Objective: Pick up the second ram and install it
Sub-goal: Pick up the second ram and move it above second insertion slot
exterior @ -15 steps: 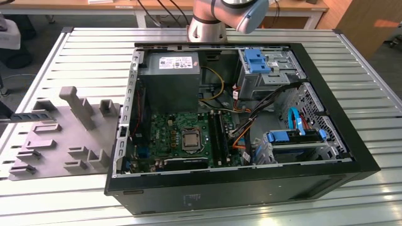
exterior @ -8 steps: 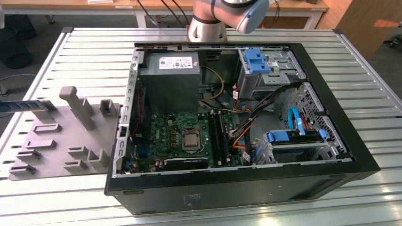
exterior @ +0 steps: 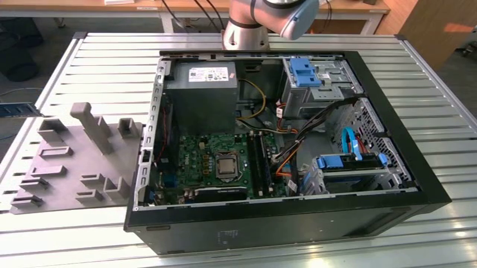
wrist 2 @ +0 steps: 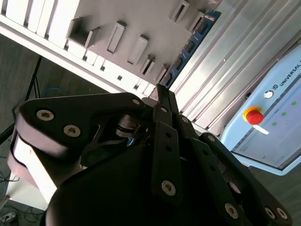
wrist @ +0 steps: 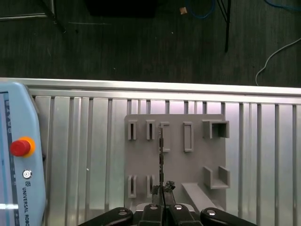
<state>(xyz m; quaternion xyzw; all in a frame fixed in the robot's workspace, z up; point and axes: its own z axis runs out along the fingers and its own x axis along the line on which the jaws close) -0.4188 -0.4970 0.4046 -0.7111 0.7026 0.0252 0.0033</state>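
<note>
My gripper (wrist: 162, 194) is shut on the second ram (wrist: 161, 153), a thin dark blue stick held by one end and hanging high over the grey tray (wrist: 197, 160). In the first wrist view it shows edge-on as a dark line. In the second wrist view, the ram (wrist 2: 190, 47) shows its flat blue face with chips, reaching out from my closed gripper (wrist 2: 162, 94) past the tray (wrist 2: 141, 19). In the exterior view, the green motherboard (exterior: 209, 159) lies inside the open computer case (exterior: 402, 184), with dark memory slots (exterior: 257, 162) right of the processor.
The grey tray (exterior: 67, 162) with upright blocks sits on the slatted metal table (exterior: 111, 61), at the exterior view's left of the case. A pale blue pendant (wrist: 19, 155) with a red button lies beside the tray. Cables and drive cages fill the case's right side.
</note>
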